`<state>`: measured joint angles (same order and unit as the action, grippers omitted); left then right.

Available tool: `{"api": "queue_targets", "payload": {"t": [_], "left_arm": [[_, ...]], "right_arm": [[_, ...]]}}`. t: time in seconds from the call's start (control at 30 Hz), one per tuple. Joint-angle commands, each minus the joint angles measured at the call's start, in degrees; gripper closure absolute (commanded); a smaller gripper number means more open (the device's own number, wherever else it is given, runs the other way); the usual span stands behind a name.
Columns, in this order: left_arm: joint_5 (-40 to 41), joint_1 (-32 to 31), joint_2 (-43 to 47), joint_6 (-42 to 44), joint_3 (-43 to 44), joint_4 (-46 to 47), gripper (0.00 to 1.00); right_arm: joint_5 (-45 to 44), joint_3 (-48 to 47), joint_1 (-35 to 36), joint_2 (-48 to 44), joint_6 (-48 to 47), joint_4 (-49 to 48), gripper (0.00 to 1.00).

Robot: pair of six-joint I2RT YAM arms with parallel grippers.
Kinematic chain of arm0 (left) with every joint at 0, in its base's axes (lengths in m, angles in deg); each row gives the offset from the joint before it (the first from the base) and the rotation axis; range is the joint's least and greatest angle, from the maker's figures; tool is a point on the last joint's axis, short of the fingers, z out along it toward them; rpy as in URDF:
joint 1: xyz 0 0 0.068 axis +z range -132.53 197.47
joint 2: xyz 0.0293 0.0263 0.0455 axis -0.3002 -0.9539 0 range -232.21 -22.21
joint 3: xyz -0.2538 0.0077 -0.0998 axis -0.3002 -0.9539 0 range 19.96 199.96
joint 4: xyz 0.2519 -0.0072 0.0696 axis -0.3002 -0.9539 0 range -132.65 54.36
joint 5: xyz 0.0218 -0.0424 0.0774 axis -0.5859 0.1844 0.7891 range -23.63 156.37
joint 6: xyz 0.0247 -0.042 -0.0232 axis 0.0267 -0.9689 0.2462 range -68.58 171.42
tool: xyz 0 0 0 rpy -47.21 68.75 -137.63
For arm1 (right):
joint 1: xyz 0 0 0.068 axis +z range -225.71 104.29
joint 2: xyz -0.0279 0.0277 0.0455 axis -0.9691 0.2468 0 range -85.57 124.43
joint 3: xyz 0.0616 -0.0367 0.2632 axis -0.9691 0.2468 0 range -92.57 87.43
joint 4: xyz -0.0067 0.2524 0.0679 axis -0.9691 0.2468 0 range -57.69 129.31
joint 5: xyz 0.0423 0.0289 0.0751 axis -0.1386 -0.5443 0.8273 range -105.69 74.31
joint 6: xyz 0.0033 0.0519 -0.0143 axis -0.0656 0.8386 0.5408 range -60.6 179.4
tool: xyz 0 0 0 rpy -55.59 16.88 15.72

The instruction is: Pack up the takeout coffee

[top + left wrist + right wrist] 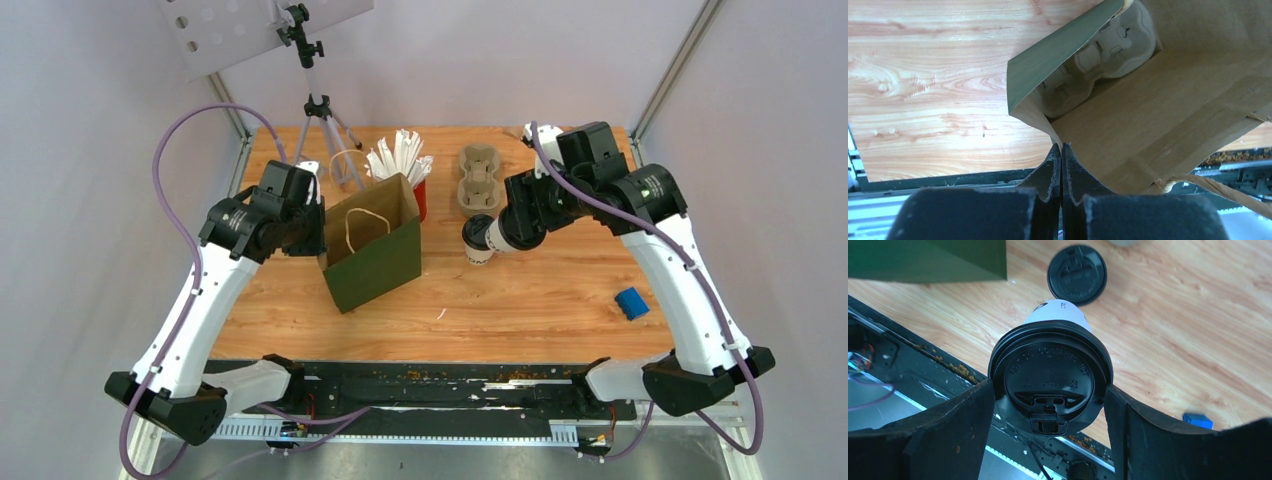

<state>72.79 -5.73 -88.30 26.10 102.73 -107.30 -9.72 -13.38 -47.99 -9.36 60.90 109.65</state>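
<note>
My right gripper (1049,388) is shut on one takeout coffee cup (1050,371), gripping its black lid, with the white body pointing away, tilted above the table. It shows in the top view (501,236) too. The second cup (478,243) stands upright on the table just beyond it, and its lid (1077,274) shows in the right wrist view. My left gripper (1062,150) is shut on the rim of the green paper bag (375,258), holding it open at its left side (318,236). A beige pulp tray (1103,55) lies inside the bag.
Another pulp tray (478,180) lies at the back, beside a red cup of white straws (405,165). A tripod (320,120) stands at the back left. A small blue thing (631,302) lies on the right.
</note>
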Motion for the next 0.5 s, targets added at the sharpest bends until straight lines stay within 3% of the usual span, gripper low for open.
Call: {"api": "queue_targets", "payload": {"t": [0.0, 0.27, 0.47], "left_arm": [[-7.11, 0.17, 2.8, 5.58, 1.93, -0.51, 1.0], [-24.17, 0.12, 5.44, 11.92, -0.59, 2.41, 1.0], [-31.01, 0.13, 5.64, 11.15, -3.12, 8.76, 1.0]], "right_arm": [[2.21, -6.94, 0.31, 1.4, 2.16, 0.1, 0.26], [6.16, -12.47, 0.37, 1.73, 3.26, -2.65, 0.27], [6.91, -18.06, 2.75, 3.6, 3.7, -1.85, 0.28]]}}
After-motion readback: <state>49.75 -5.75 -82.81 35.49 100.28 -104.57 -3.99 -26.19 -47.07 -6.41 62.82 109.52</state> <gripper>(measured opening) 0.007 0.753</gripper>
